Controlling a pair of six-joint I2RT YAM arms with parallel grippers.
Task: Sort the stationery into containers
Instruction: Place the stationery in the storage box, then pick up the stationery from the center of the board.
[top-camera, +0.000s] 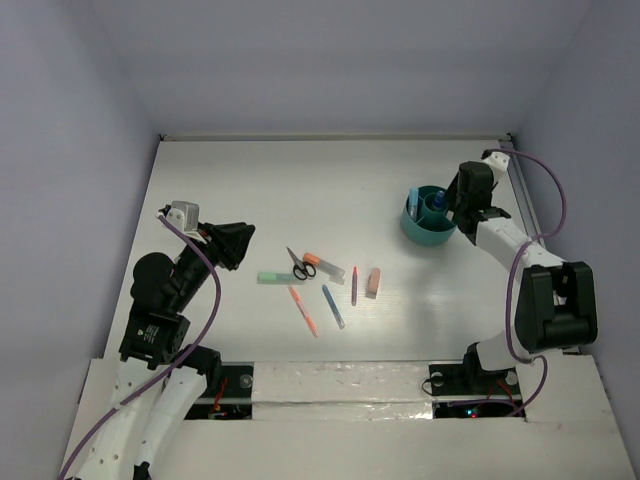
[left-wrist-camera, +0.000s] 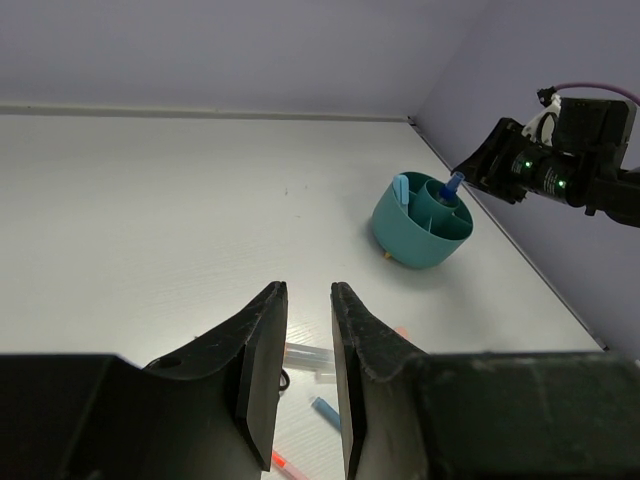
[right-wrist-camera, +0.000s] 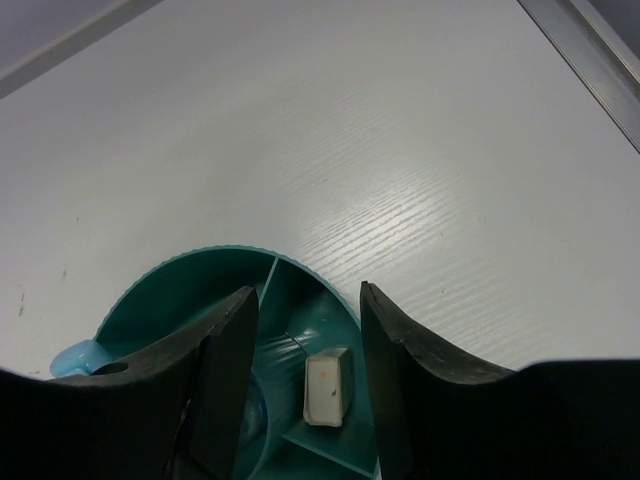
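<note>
The teal cup (top-camera: 428, 225) stands at the right; it also shows in the left wrist view (left-wrist-camera: 415, 235). My right gripper (top-camera: 456, 205) hovers over it, open and empty (right-wrist-camera: 306, 293). Below the jaws a pale eraser (right-wrist-camera: 327, 386) lies in one compartment. A blue-capped item (left-wrist-camera: 452, 184) and a light-blue marker (left-wrist-camera: 401, 187) stand in the cup. My left gripper (top-camera: 240, 243) is slightly open and empty (left-wrist-camera: 307, 290), left of the loose items: scissors (top-camera: 300, 264), green marker (top-camera: 273, 277), orange marker (top-camera: 312, 259), orange pen (top-camera: 303, 309), blue pen (top-camera: 333, 306), purple crayon (top-camera: 354, 285), pink eraser (top-camera: 373, 282).
Grey walls close the table (top-camera: 300, 180) on the left, back and right. A metal rail (right-wrist-camera: 585, 60) runs along the right edge near the cup. The right arm (left-wrist-camera: 560, 165) shows in the left wrist view above the cup.
</note>
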